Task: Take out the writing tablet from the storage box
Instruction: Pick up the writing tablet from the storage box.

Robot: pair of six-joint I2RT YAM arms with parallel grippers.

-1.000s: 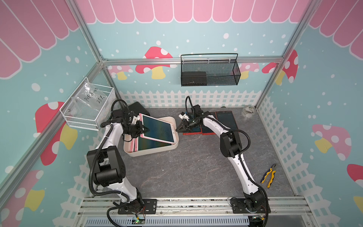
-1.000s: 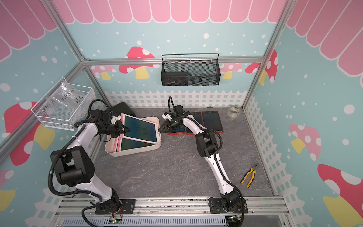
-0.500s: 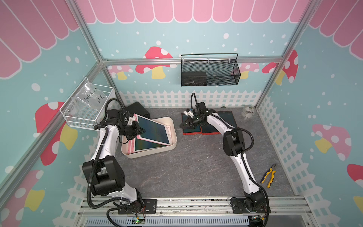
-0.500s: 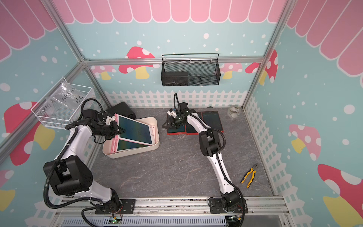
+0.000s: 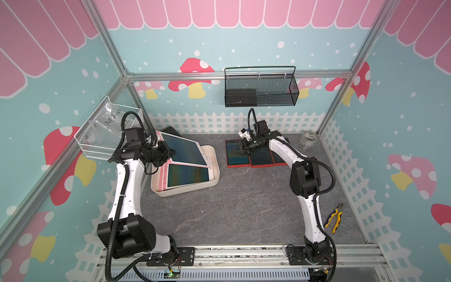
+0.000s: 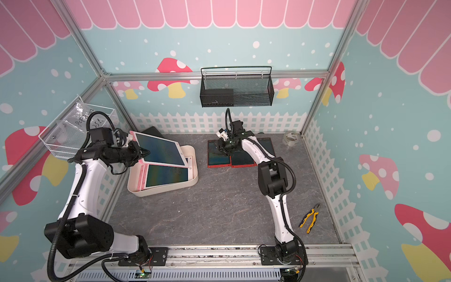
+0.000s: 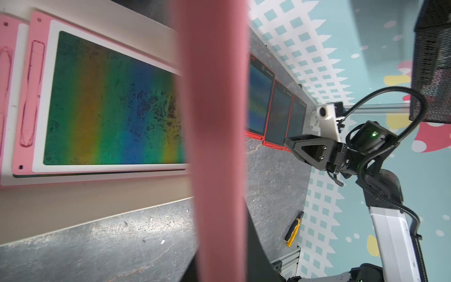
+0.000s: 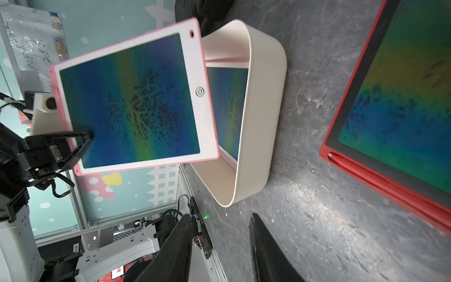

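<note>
Left gripper: we note it [image 5: 172, 154] left of centre in both top views, clamped shut on one edge of the pink writing tablet [image 5: 186, 150]. In the right wrist view one finger [image 8: 84, 139] lies across a corner of the screen.
Writing tablet: in the air and tilted. Its lower right corner hangs over the inside of the storage box [image 5: 216, 172]. We cannot tell whether that corner touches the rim.
Storage box: cream, set on the grey table [image 5: 244, 207] just lower right of the gripper. A second pink tablet [image 5: 188, 174] lies flat inside, with more pink edges showing beneath it.
Right gripper: upper centre [image 5: 240, 151], over the row of red-framed tablets [image 5: 261, 158]. Its jaws are partly apart with nothing between them.
Stage: we judge the lift begun and the carry clear of the box not yet done.
Risk, slip: the hold is a pinch on one edge of a thin, smooth slab. The free end could swing the tablet in the jaws and drop it back on the stack.
Risk, snag: a sideways pull with the low corner down could catch the rim and drag the light box.
Risk, crowding: the bare table between box and red tablets is narrow, and the right arm sits close by.
Outliers: the pliers [image 5: 335, 217] at lower right and the tape roll [image 5: 308, 138] by the back fence are well apart from all this.
</note>
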